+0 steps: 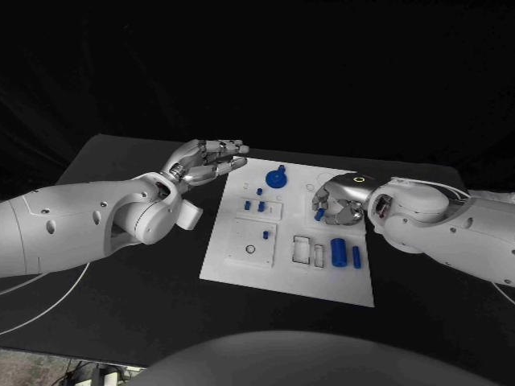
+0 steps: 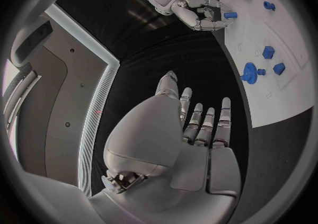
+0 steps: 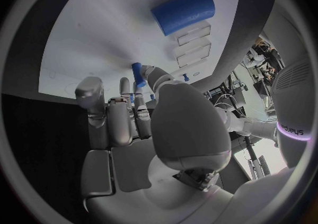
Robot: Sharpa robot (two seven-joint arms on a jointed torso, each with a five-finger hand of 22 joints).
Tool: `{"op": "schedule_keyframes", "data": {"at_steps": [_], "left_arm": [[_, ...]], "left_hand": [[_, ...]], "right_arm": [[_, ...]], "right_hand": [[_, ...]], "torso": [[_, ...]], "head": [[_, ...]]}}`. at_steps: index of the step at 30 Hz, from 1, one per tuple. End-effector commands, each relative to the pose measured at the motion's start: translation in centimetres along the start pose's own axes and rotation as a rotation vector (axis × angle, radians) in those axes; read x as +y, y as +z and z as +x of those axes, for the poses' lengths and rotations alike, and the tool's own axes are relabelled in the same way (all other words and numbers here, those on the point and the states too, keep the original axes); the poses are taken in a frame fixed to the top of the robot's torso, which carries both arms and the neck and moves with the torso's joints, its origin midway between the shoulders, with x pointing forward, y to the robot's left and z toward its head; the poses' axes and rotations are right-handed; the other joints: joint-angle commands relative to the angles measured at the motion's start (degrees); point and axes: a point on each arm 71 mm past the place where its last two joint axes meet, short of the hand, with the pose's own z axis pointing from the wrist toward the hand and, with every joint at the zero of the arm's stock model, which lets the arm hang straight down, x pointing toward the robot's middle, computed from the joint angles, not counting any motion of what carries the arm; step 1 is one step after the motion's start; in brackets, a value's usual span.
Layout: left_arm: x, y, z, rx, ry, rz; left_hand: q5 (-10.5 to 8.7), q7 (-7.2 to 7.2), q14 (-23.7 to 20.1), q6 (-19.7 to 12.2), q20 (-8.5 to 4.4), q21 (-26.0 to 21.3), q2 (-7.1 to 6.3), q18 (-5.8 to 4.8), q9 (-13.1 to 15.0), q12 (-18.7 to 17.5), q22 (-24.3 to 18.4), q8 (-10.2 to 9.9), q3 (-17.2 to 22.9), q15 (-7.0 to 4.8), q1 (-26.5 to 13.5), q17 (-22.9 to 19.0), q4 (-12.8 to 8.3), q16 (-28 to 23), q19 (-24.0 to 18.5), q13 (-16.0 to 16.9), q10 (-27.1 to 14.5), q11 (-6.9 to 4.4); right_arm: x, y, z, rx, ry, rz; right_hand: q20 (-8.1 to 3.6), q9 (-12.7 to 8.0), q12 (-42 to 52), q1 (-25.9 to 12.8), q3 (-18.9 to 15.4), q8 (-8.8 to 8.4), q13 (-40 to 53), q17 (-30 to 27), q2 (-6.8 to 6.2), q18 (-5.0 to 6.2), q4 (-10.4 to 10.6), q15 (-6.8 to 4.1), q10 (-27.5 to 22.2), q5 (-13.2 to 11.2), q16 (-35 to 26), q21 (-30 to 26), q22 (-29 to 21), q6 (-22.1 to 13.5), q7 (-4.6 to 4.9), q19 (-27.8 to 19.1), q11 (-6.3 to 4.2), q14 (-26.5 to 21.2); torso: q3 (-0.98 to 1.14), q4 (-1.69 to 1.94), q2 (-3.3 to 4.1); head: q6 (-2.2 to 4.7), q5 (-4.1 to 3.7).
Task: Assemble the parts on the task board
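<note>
The white task board (image 1: 236, 265) lies in the middle of the table. My right hand (image 1: 339, 199) hovers over its right side and pinches a small blue peg (image 1: 320, 215) between thumb and finger; the right wrist view shows that peg (image 3: 137, 71) sticking out of the fingertips above the board (image 3: 99, 38). My left hand (image 1: 208, 159) hangs off the board's far left corner, fingers apart and holding nothing; they (image 2: 199, 123) are stretched out straight in the left wrist view. A blue gear (image 1: 278, 177) stands at the board's far end.
A thick blue cylinder (image 1: 339, 251) and a thin blue pin (image 1: 356, 255) lie on the board's near right part. Small blue pegs (image 1: 255, 206) stand near the board's middle left. White cables (image 1: 37, 297) trail over the table's left edge.
</note>
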Motion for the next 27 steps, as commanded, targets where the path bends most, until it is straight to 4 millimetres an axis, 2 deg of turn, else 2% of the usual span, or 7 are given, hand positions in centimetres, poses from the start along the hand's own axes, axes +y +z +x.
{"op": "schedule_keyframes", "data": {"at_steps": [1, 3, 12, 20, 27], "left_arm": [[-0.2, 0.0, 0.2, 0.018, -0.005, 0.028], [-0.2, 0.0, 0.2, 0.017, -0.004, 0.026], [-0.2, 0.0, 0.1, 0.016, -0.003, 0.023], [-0.1, 0.0, 0.0, 0.013, -0.001, 0.017], [-0.1, 0.0, -0.1, 0.012, -0.001, 0.013]], "left_hand": [[0.29, -0.03, 0.25, 0.34, -0.03, 0.43, 0.08, -0.34, 0.07, 0.45, -0.03, 0.36, -0.28, -0.01, 0.52, 0.08, -0.14, 0.24, 0.38, 0.07, 0.56, -0.06], [0.30, -0.02, 0.27, 0.35, -0.03, 0.44, 0.08, -0.34, 0.07, 0.46, -0.03, 0.37, -0.28, -0.01, 0.52, 0.08, -0.14, 0.25, 0.40, 0.07, 0.58, -0.06], [0.35, 0.02, 0.33, 0.43, -0.04, 0.50, 0.12, -0.35, 0.09, 0.52, -0.04, 0.42, -0.28, -0.03, 0.58, 0.07, -0.14, 0.30, 0.49, 0.07, 0.66, 0.00], [0.36, 0.04, 0.34, 0.45, -0.04, 0.51, 0.12, -0.35, 0.09, 0.52, -0.05, 0.44, -0.29, -0.04, 0.59, 0.07, -0.14, 0.31, 0.52, 0.07, 0.66, 0.02], [0.36, 0.05, 0.35, 0.45, -0.04, 0.52, 0.13, -0.35, 0.09, 0.51, -0.05, 0.44, -0.29, -0.04, 0.59, 0.07, -0.14, 0.31, 0.52, 0.07, 0.66, 0.03]], "right_arm": [[0.2, 0.2, 0.3, 0.013, 0.000, -0.018], [0.2, 0.3, 0.4, 0.012, 0.001, -0.021], [0.4, 0.5, 0.4, -0.011, 0.003, -0.032], [0.4, 0.3, 0.1, -0.042, 0.003, -0.036], [0.6, -0.2, -0.8, -0.074, 0.002, -0.045]], "right_hand": [[-0.34, 1.90, 0.52, 0.20, 0.24, 1.44, 0.35, 0.74, 0.17, -1.14, -0.13, -0.50, 1.11, -0.07, 0.65, 1.18, 6.78, 0.40, -0.02, 0.63, -0.25, 0.44], [-0.57, 3.96, 0.70, -0.10, 0.32, 2.78, 0.61, 1.12, 0.20, -1.25, -0.24, -0.71, 1.56, -0.54, 0.88, 1.87, 6.90, 0.06, -0.10, 1.05, -0.49, 0.80], [-1.17, 8.16, 1.87, 0.89, 1.18, 6.18, 1.53, 2.01, 0.80, -1.49, -1.20, -1.44, 3.65, -0.85, 1.35, 3.55, 7.26, 0.54, 0.39, 1.96, -1.47, 1.49], [-1.75, 10.41, 2.52, 1.68, 2.03, 7.97, 1.96, 2.28, 1.07, -1.55, -1.87, -2.12, 5.51, -0.50, 1.47, 4.10, 7.36, 0.46, 1.06, 2.21, -2.37, 1.74], [-2.08, 11.38, 2.70, 1.84, 2.45, 8.78, 2.09, 2.28, 1.06, -1.60, -1.99, -2.44, 6.52, -0.71, 1.45, 4.38, 7.40, 0.65, 1.37, 2.31, -2.75, 1.83]], "torso": [[0.02, 0.01, 0.04], [0.01, 0.01, 0.03], [0.01, 0.01, 0.03], [0.01, -0.02, -0.02], [0.01, -0.01, -0.01]], "head": [[0.00, 0.15], [0.00, 0.20], [0.00, 0.30], [0.00, 0.59], [0.00, 0.78]]}}
